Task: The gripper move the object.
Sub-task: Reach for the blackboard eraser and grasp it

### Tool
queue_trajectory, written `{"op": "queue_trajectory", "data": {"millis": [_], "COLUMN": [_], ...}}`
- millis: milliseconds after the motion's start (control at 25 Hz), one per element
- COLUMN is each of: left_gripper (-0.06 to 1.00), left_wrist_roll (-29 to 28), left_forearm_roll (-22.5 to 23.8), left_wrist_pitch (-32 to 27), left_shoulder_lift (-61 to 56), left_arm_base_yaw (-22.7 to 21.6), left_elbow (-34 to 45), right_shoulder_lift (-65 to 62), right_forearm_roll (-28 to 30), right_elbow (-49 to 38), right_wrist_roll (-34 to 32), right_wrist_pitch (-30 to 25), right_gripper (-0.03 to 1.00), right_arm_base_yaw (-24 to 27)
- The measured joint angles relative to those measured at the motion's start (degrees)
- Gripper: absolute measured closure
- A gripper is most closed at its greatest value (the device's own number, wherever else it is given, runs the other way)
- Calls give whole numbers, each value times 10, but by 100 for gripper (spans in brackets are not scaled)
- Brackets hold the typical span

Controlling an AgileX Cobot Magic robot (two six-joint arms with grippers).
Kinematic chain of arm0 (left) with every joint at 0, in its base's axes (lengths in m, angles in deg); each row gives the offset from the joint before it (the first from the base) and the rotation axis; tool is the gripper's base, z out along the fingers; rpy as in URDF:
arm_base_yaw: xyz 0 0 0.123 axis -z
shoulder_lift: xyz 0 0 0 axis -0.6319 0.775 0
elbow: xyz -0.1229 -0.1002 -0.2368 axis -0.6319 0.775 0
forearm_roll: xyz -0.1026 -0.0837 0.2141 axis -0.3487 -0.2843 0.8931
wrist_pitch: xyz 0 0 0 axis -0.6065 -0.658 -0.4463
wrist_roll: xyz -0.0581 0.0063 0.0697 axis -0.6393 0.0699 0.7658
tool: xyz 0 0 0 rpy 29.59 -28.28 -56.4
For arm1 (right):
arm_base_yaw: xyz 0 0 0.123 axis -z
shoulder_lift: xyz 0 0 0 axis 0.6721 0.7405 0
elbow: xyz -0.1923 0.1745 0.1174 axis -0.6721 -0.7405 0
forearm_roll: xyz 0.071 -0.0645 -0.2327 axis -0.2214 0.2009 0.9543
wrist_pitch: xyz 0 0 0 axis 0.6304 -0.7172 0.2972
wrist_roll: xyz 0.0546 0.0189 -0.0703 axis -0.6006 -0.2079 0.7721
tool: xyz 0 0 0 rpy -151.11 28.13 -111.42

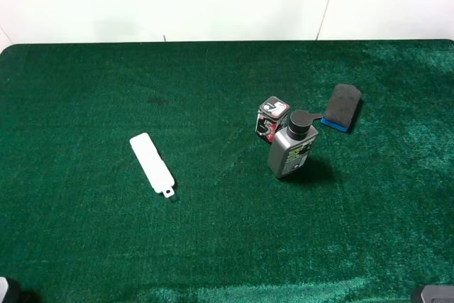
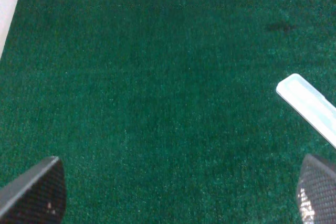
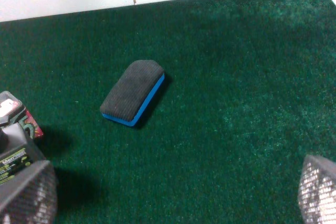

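4 things rest on the green tabletop [image 1: 85, 104]: the eraser pad [image 1: 341, 107], a grey pump bottle [image 1: 291, 149], a small printed box [image 1: 272, 118] and a flat white strip [image 1: 151, 164]. The eraser pad lies flat with its dark felt up and its blue base down. It sits in the right half toward the far edge, near the bottle's black head but apart from it. The box stands just beside the bottle; whether they touch cannot be told. The strip lies well apart on the left. The left end effector [image 2: 176, 198] hovers over bare cloth, fingers [image 2: 34, 195] spread wide and empty, with the strip near 1 fingertip. The right end effector [image 3: 173, 198] is equally wide and empty, the eraser pad ahead of it and clear of both fingers [image 3: 317, 190].
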Motion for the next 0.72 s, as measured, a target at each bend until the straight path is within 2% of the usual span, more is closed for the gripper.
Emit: {"op": "queue_trajectory", "data": {"millis": [720], "left_gripper": [6], "left_wrist_roll": [0], "left_forearm_roll": [0], "left_wrist_pitch": [0], "left_shoulder_lift": [0], "left_arm_base_yaw": [0], "left_elbow": [0], "right_shoulder_lift": [6], "right_forearm_roll": [0], "right_elbow": [0], "right_wrist_roll": [0], "right_wrist_pitch": [0], "right_gripper": [28], "right_arm_base_yaw": [0]}}
